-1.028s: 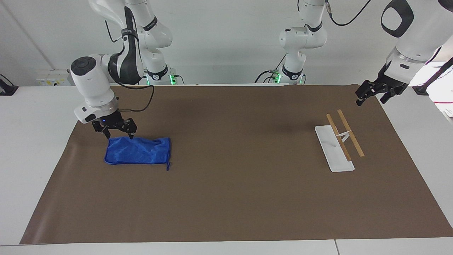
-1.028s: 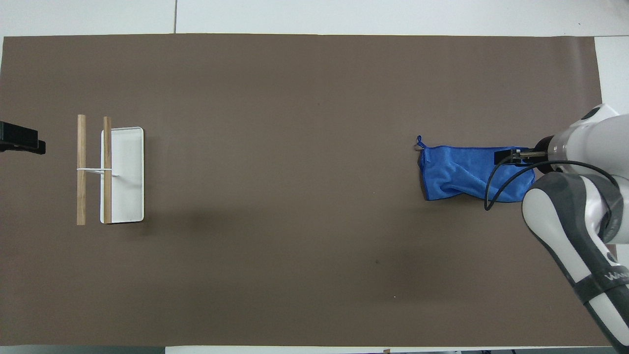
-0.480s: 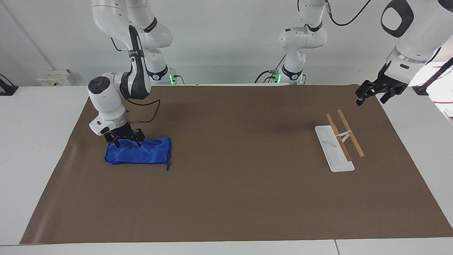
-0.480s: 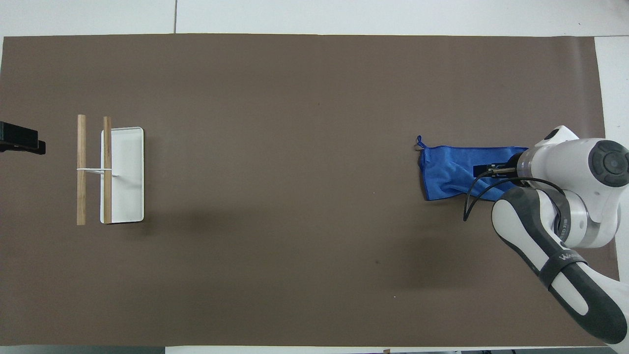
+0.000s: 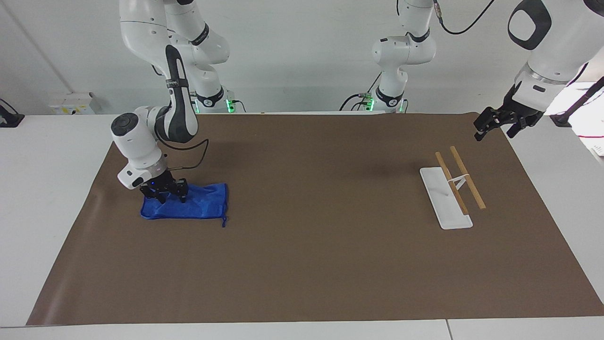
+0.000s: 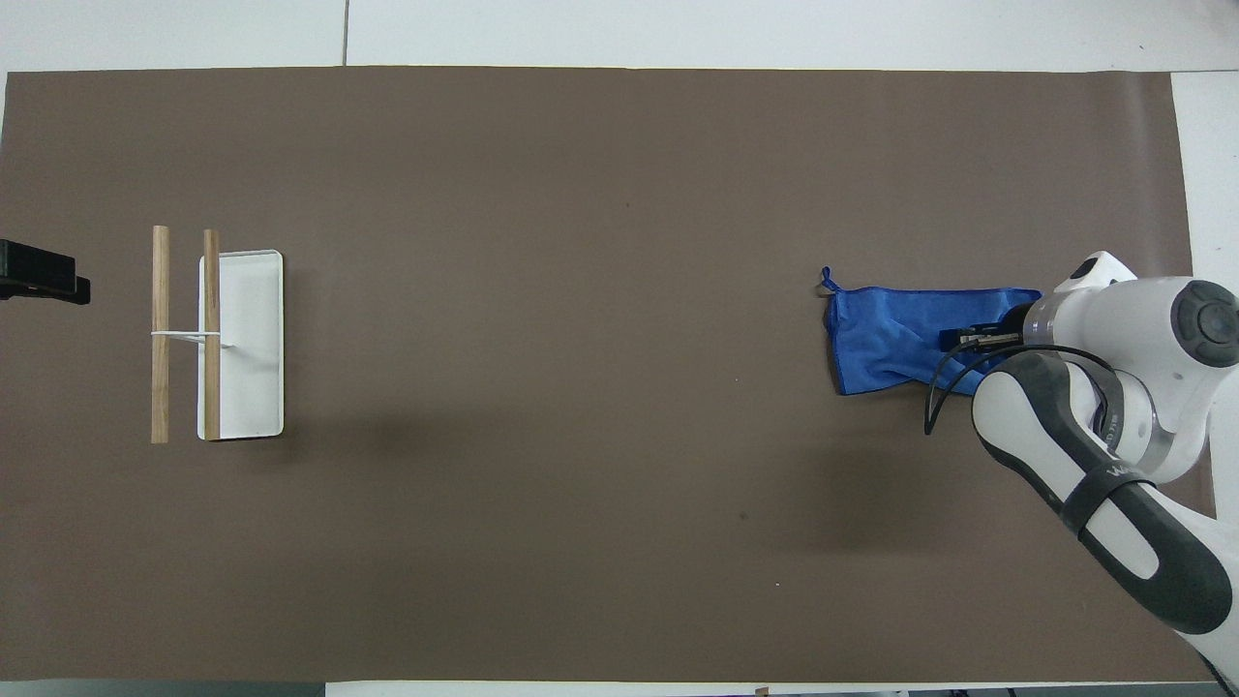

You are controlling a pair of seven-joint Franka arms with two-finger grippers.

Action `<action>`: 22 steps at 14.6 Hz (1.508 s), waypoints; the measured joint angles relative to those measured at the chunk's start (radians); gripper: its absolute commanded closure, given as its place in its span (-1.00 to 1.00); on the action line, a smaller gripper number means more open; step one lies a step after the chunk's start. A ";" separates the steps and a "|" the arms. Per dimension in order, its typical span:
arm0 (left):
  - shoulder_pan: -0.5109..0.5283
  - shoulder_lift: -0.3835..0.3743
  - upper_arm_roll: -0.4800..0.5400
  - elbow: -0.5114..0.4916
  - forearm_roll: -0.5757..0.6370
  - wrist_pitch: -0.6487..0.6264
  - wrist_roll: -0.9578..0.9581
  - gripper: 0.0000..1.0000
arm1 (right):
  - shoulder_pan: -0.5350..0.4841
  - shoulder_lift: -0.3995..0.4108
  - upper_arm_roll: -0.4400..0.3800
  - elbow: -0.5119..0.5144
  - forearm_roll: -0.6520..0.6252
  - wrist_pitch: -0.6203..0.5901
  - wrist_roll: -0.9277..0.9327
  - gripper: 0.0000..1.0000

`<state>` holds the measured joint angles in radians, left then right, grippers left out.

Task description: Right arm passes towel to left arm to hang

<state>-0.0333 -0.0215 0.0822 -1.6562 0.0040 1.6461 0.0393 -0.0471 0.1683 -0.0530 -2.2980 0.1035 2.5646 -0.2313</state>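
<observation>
The blue towel (image 5: 203, 205) (image 6: 881, 339) lies flat on the brown mat at the right arm's end of the table, its small loop at the corner toward the table's middle. My right gripper (image 5: 171, 197) (image 6: 968, 339) points down and rests on the towel's end nearest the mat's edge, pressing into the cloth. My left gripper (image 5: 495, 127) (image 6: 44, 276) hangs open and holds nothing, over the middle of the mat's edge at the left arm's end; that arm waits.
A hanging rack (image 5: 446, 198) (image 6: 242, 339), a white base with two wooden bars raised on a thin white stand, is at the left arm's end. The brown mat (image 5: 311, 264) covers the white table.
My right gripper has come down from just above the towel's edge onto the cloth and shifted a little along it. The towel's end is pressed down. The left arm has not moved.
</observation>
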 measured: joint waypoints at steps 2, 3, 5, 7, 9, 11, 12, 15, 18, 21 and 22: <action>0.000 0.000 0.000 0.000 0.000 0.000 0.000 -1.00 | 0.000 -0.003 0.001 0.012 0.000 -0.021 0.000 1.00; 0.000 0.000 0.000 0.000 0.000 0.000 0.000 -1.00 | 0.001 -0.003 0.002 0.024 0.000 -0.050 0.000 1.00; 0.000 0.000 0.000 0.000 0.000 0.000 0.001 -1.00 | 0.003 -0.004 0.004 0.058 0.002 -0.115 0.001 1.00; 0.000 0.000 0.000 0.000 0.000 0.000 0.001 -1.00 | 0.008 -0.011 0.008 0.096 0.004 -0.181 0.006 1.00; 0.000 0.000 0.000 0.000 0.000 0.000 0.002 -1.00 | 0.026 -0.024 0.009 0.123 0.005 -0.233 0.031 1.00; -0.001 0.000 -0.002 0.000 0.000 0.000 0.002 -1.00 | 0.058 -0.041 0.010 0.166 0.006 -0.318 0.093 1.00; -0.001 0.000 -0.002 0.000 0.000 0.000 0.002 -1.00 | 0.074 -0.048 0.010 0.209 0.006 -0.388 0.137 1.00; -0.001 0.000 -0.003 -0.002 0.000 0.000 0.002 -1.00 | 0.115 -0.061 0.012 0.381 0.018 -0.606 0.278 1.00; -0.001 0.000 -0.005 -0.002 0.000 0.001 0.002 -1.00 | 0.154 -0.063 0.018 0.518 0.160 -0.718 0.449 1.00; -0.001 0.000 -0.007 -0.002 -0.011 0.001 0.002 -1.00 | 0.200 -0.055 0.021 0.567 0.320 -0.687 0.629 1.00; -0.001 0.000 -0.007 -0.004 -0.036 0.001 0.002 -1.00 | 0.221 -0.046 0.022 0.565 0.367 -0.637 0.682 1.00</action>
<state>-0.0348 -0.0215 0.0750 -1.6605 -0.0322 1.6473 0.0410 0.1740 0.1221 -0.0310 -1.7331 0.4709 1.9280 0.4509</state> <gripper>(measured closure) 0.000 0.943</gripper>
